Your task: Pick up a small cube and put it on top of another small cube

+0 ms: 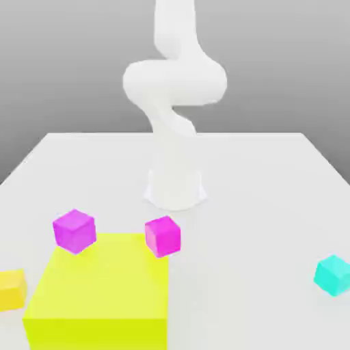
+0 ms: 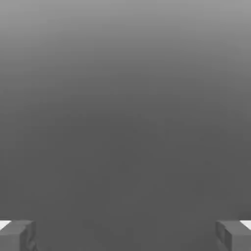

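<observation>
The counter point(image 1: 273, 178) is a pale, flat surface that spreads across the lower part of the exterior view under a plain grey backdrop. On it, near the middle and toward the back, stands the white arm point(image 1: 174, 102); its round base sits on the counter and its body rises and curls upward out of the top of the picture.

The next largest thing is a big lemon-yellow block point(image 1: 99, 290), resting on the counter at the front, toward the exterior view's left. Two cubes sit at its far corners: one purple cube point(image 1: 74, 230) at the far left corner and one magenta cube point(image 1: 163, 236) at the far right corner. Both overlap the block's outline in this view, and whether they touch it cannot be told.

A cyan cube point(image 1: 333, 275) lies well apart from these, near the exterior view's right edge. The small cube point(image 1: 11, 288), golden-yellow and warmer in tone than the block, sits on the counter just beside the block's left side, at the exterior view's left edge and partly cut off by it.

In the hand view the claw point(image 2: 125, 236) has its two grey fingertips point(image 2: 17, 235) standing far apart at opposite edges, with nothing between them but blank grey.
</observation>
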### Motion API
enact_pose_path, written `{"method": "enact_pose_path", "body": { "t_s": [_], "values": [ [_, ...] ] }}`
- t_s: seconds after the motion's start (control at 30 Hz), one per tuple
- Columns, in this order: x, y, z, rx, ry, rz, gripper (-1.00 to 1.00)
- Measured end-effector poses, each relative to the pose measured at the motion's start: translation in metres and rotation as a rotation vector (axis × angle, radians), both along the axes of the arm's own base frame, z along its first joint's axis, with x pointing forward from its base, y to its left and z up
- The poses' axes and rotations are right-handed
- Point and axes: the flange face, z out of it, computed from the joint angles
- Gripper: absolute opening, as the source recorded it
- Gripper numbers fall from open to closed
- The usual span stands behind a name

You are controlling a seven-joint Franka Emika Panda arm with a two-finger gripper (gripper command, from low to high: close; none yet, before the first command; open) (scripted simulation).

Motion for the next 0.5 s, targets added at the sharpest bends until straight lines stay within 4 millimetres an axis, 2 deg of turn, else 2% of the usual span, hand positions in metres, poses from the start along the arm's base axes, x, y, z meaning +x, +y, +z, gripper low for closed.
{"method": "enact_pose_path", "body": {
  "t_s": [0.1, 0.23, 0.37, 0.5],
  "values": [
    [0.035, -0.033, -0.046, 0.056, 0.08, -0.121, 0.0],
    [0.067, -0.08, -0.11, 0.128, 0.177, -0.283, 0.0],
    [0.085, -0.13, -0.179, 0.199, 0.27, -0.45, 0.0],
    [0.087, -0.18, -0.252, 0.27, 0.359, -0.62, 0.0]
  ]
}}
